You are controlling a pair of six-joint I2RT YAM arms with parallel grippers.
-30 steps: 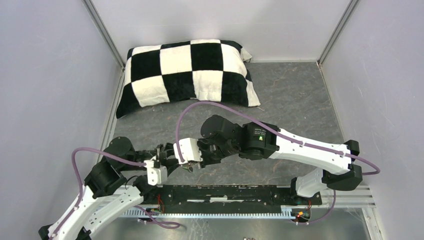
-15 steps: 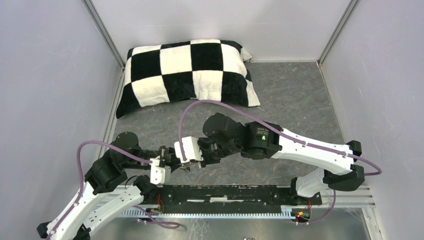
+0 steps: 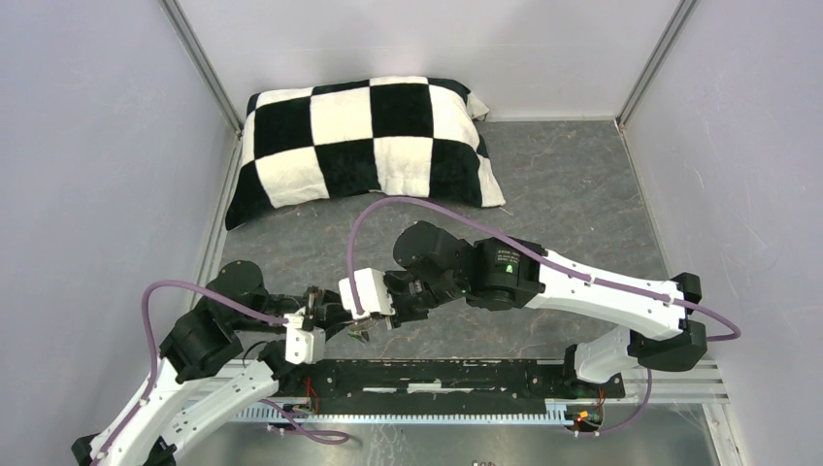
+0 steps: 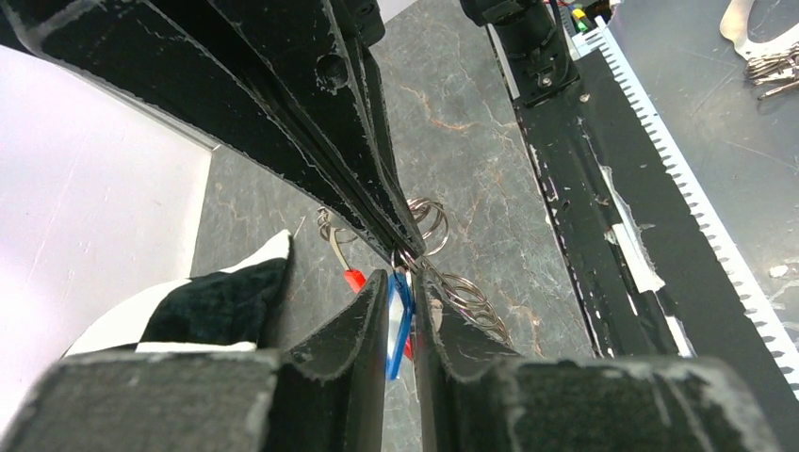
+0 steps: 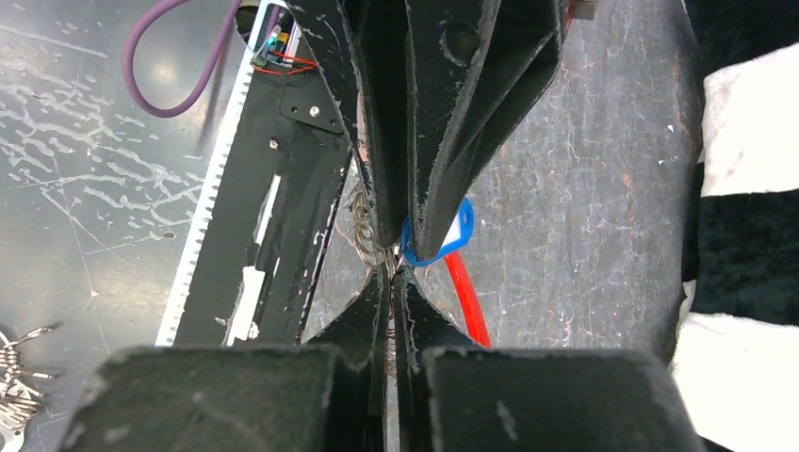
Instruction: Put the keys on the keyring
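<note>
1. Right gripper (image 5: 391, 281) has edged a little toward the left gripper (image 4: 401, 294) since the earlier view. Their fingertips now meet tip to tip high above the table (image 3: 563, 175).
2. Left gripper: jaws nearly closed, pinching the blue key (image 4: 397, 325) by its tag, edge-on between the fingers.
3. Right gripper: jaws pressed fully together on the wire of the keyring (image 4: 468, 298); its silvery coils hang just beside the tips.
4. Red key (image 4: 353, 280): just beyond the left fingertips, on the side away from the coils. Whether it is on the ring cannot be told.
</note>
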